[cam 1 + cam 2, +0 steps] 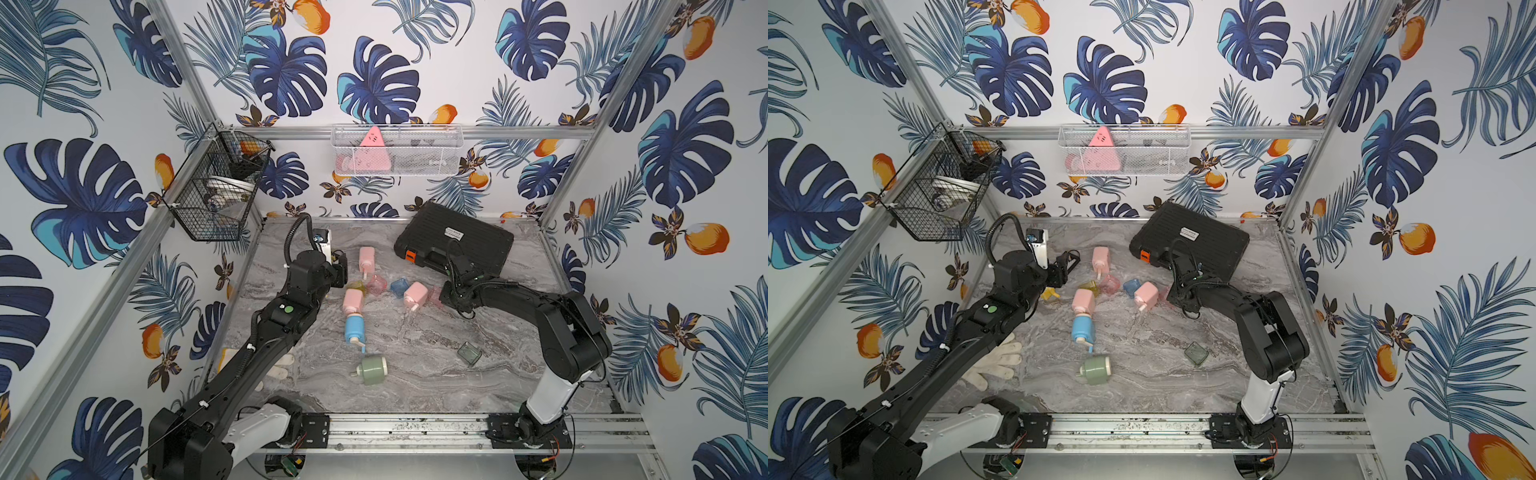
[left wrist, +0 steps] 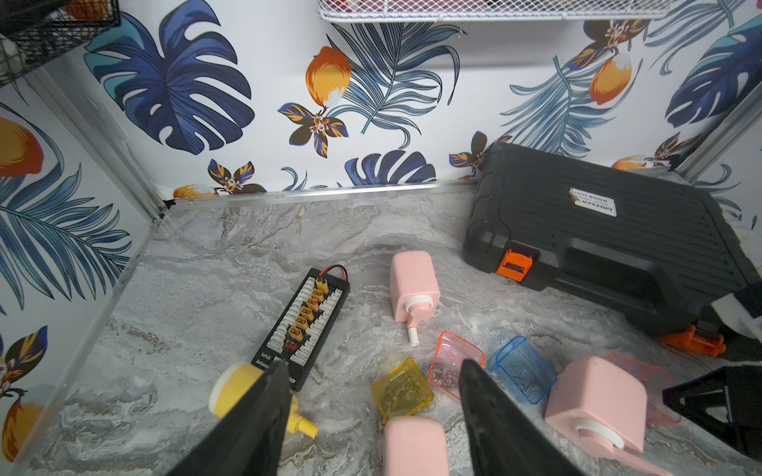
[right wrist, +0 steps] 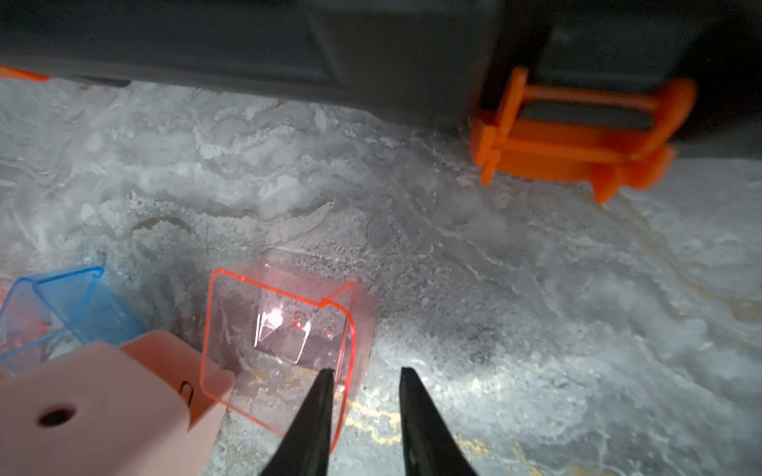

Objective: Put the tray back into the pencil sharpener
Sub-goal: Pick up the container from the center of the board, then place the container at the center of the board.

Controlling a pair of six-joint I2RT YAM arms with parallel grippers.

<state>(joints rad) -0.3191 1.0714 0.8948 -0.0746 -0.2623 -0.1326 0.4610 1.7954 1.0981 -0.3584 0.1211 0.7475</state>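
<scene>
- Black fingers of the right gripper (image 3: 363, 371) fill the near edge of the right wrist view, parted by a clear gap and clamped on nothing.
- One side wall of the clear pink plastic tray (image 3: 280, 329) stands between those jaws: one fingertip lies over the tray's open hollow, its mate outside the wall.
- That tray lies on the grey marbled tabletop (image 3: 536, 268), just beside a corner of the pink boxy pencil sharpener (image 3: 103, 408) and outside it; whether the two touch cannot be told.
- Beyond the sharpener lies a clear blue plastic tray (image 3: 74, 305); farther off sits a black ribbed plastic case (image 3: 288, 41) with an orange latch (image 3: 577, 136).
- Across the cluster, the left gripper (image 2: 373, 362) hangs with jaws wide and empty. In the left wrist view a clear yellow plastic tray (image 2: 402, 389) shows between its fingers, and a yellow round-ended sharpener (image 2: 237, 387) lies just beside one finger.
</scene>
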